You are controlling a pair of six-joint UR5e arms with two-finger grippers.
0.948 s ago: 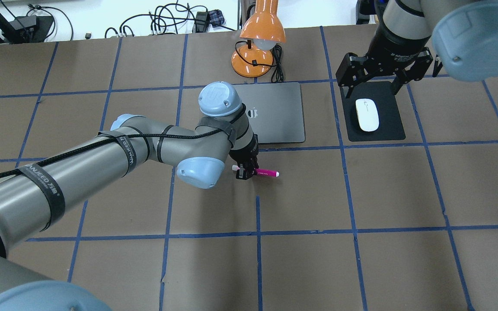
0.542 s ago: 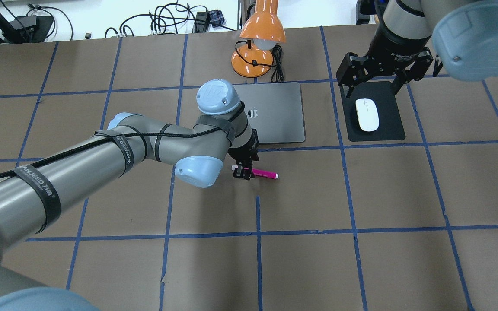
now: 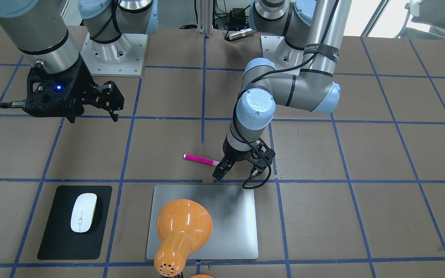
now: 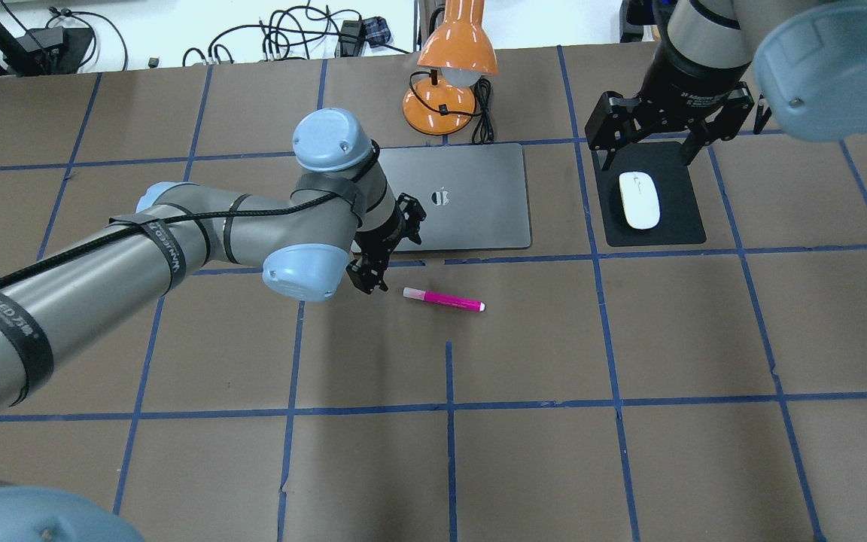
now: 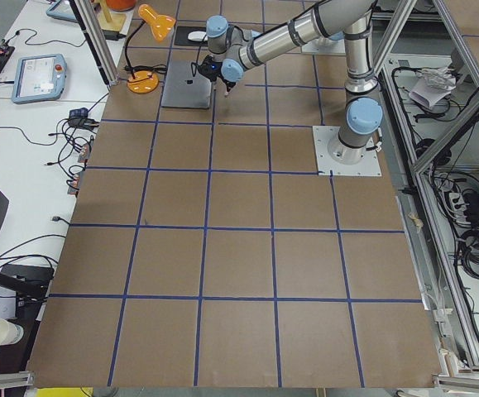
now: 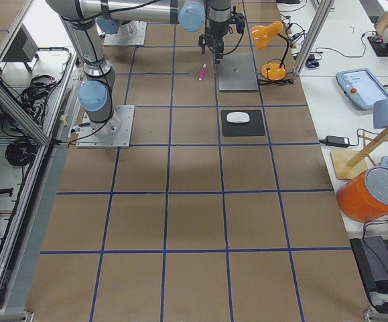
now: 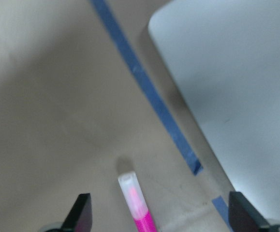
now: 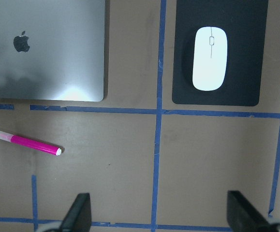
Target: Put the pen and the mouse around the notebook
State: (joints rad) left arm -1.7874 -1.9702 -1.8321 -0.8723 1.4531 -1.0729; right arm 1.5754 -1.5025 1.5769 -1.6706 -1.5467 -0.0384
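Both arms are grey metal tubes with pale blue caps (image 4: 332,139) at the joints. On the left arm (image 4: 102,278) a black braided cable (image 4: 253,216) runs under black straps (image 4: 168,252) with white letters. One cap of the right arm (image 4: 704,38) has a screw (image 4: 795,102) at 7 o'clock. The left pincer (image 3: 240,170) and the right pincer (image 3: 93,117) are black; the right shows a small blue light (image 3: 57,88).

A robotics lab: tape-gridded worktop (image 5: 239,273), bolted arm base (image 5: 351,153), teach pendant (image 5: 38,77) at 10 o'clock, cable bundles (image 5: 471,240) at 3 o'clock
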